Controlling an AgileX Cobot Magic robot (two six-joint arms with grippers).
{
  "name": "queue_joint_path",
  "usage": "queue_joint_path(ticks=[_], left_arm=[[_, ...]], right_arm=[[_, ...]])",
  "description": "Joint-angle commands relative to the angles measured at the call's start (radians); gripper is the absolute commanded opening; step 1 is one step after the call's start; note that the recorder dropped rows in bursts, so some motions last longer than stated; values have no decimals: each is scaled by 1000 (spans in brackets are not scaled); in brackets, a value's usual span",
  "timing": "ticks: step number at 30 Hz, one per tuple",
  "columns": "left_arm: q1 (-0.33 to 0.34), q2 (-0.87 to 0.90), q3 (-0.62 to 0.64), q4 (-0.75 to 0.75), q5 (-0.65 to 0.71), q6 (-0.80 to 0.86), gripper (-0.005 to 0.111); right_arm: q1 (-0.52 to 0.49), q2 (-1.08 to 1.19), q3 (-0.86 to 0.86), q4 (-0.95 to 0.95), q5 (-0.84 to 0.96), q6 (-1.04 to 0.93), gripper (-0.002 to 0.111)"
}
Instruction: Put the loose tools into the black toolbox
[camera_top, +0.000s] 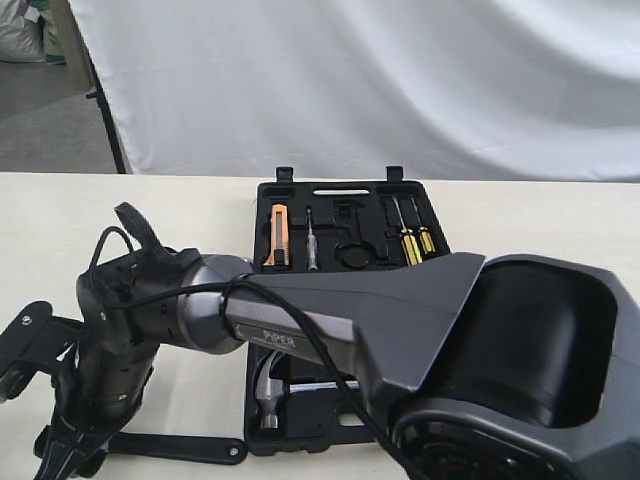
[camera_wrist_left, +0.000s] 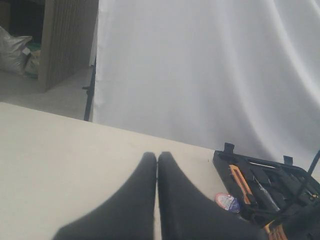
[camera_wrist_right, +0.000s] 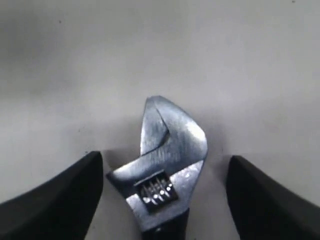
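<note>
The adjustable wrench lies flat on the table, its silver head (camera_wrist_right: 167, 160) between the spread fingers of my right gripper (camera_wrist_right: 165, 157), which is open and not touching it. From outside, the right gripper (camera_top: 68, 450) is low at the near left, and the wrench's black handle (camera_top: 185, 447) points right. The black toolbox (camera_top: 300, 195) lies open, with the claw hammer's (camera_top: 268, 395) silver head in its near half. The small tape roll (camera_wrist_left: 228, 202) sits on the table beside the toolbox (camera_wrist_left: 222, 160). My left gripper (camera_wrist_left: 157, 156) is shut and empty above the table.
The far half of the toolbox holds an orange utility knife (camera_top: 278, 238), a small screwdriver (camera_top: 312, 240) and yellow-handled screwdrivers (camera_top: 415, 242). My right arm (camera_top: 400, 320) hides the toolbox's middle. The right gripper (camera_top: 30, 345) is at the left edge. A white curtain (camera_top: 380, 80) hangs behind.
</note>
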Motion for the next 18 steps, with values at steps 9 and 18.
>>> queue_joint_path(ticks=[9,18], left_arm=[[25,-3,-3,4,-7,-5,1],[25,-3,-3,4,-7,-5,1]], right_arm=[[5,21,1,-19,59,-46,0],[5,19,-156,-19,307,3,0]])
